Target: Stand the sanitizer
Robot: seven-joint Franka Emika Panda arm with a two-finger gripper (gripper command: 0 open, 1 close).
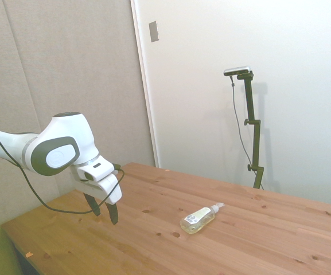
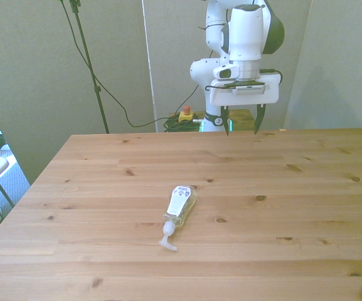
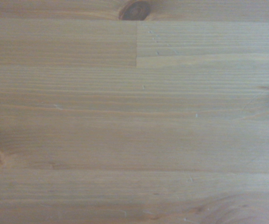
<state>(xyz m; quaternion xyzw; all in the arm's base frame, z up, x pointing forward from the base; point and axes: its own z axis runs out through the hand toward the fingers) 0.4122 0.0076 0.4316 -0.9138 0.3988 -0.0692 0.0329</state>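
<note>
Lying flat on the table point(image 2: 306, 188), the sanitizer point(image 2: 180, 207) rests well apart from the spread-open claw point(image 2: 241, 121).

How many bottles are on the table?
1. The sanitizer lies on its side near the middle of the wooden table, pump nozzle pointing away from the robot. The open gripper hangs above the table's far edge, apart from it. The wrist view shows only bare wood.

A knotted wooden table point(image 2: 293, 188) is seen, with the sanitizer point(image 2: 179, 207) laid on its side near the middle.
</note>
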